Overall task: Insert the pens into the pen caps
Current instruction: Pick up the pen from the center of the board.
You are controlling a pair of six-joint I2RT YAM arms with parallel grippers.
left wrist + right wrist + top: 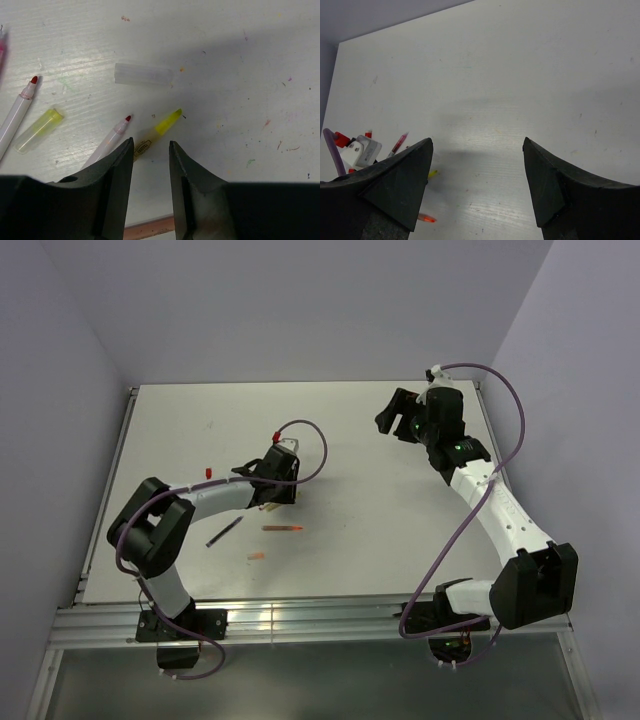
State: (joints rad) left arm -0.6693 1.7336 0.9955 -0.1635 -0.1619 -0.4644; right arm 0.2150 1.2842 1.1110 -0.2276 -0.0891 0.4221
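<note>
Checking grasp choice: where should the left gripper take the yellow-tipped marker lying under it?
Grip the yellow-tipped marker on its labelled barrel behind the tip, from straight above with the left gripper. It lies flat, and the red-tipped white marker lies close alongside, so one finger gets little room.

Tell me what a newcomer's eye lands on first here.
The left arm has its dark jaws parted over a yellow-tipped marker pen lying on the scuffed white table, with a red-tipped white pen beside it and a clear tubular cap just beyond. At the table's far right, the right arm holds its jaws wide open above the table.
</note>
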